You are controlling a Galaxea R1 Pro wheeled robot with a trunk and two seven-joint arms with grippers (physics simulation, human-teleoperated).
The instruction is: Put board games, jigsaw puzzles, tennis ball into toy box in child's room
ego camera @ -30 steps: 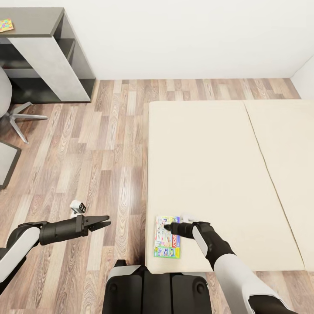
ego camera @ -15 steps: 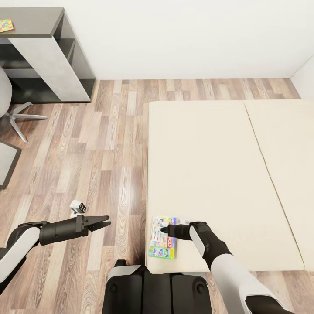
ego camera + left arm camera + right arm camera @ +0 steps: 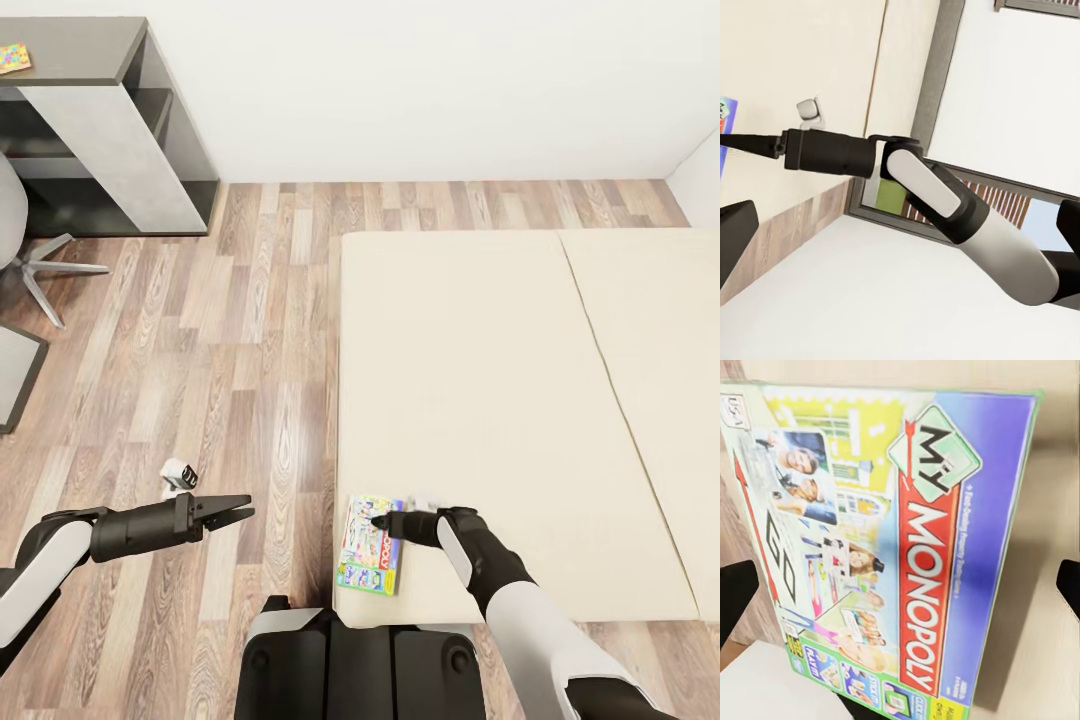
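One board game, the white and green Monopoly box (image 3: 369, 547), lies tilted at the near left corner of the bed (image 3: 480, 380), its left edge at the mattress edge. My right gripper (image 3: 379, 521) stands open with its tips low over the box's far end. In the right wrist view the box lid (image 3: 892, 547) lies between the two spread fingers (image 3: 735, 600). My left gripper (image 3: 240, 508) hangs open over the floor, left of the bed. One jigsaw puzzle (image 3: 13, 57) lies on the table (image 3: 90, 45) at the far left. The toy box and the tennis ball are out of view.
A grey swivel chair (image 3: 25, 255) stands by the table. A small white object (image 3: 178, 474) sits on the wood floor beyond my left gripper. My own base (image 3: 360, 660) is against the bed's near edge. A white wall closes the far side.
The Monopoly box has slid and turned a little toward the bed's left edge, with the right gripper moving left along with it. The left arm is still.
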